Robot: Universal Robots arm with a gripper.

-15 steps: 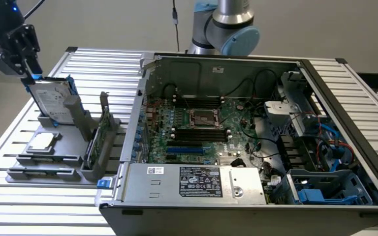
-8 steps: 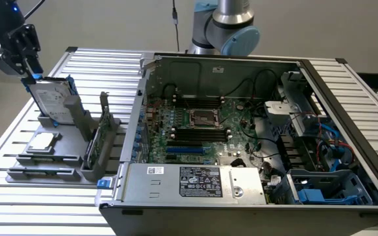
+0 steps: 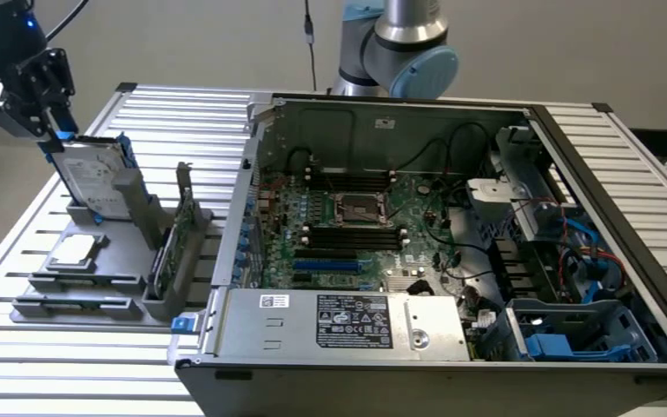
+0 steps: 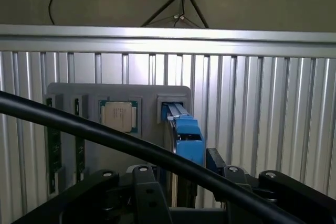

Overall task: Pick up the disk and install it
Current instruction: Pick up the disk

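Blue-framed disk (image 3: pixel 93 182), white label (image 3: pixel 76 167) unreadable, upright beneath spread jaws.

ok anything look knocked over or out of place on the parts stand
Nothing stands out: the disk stands on edge in its slot, the CPU chip lies flat in its recess, the green card sits upright, and the pincer hovers just above the disk.

1. open computer case (image 3: pixel 368 130) on a slatted metal table (image 3: pixel 67 365), towards the exterior view's right.
2. grey holder (image 3: pixel 122 250) just left of the case.
3. square silver chip (image 3: pixel 75 250) lying flat in the holder.
4. green card (image 3: pixel 162 261) standing on edge, nearer the case.
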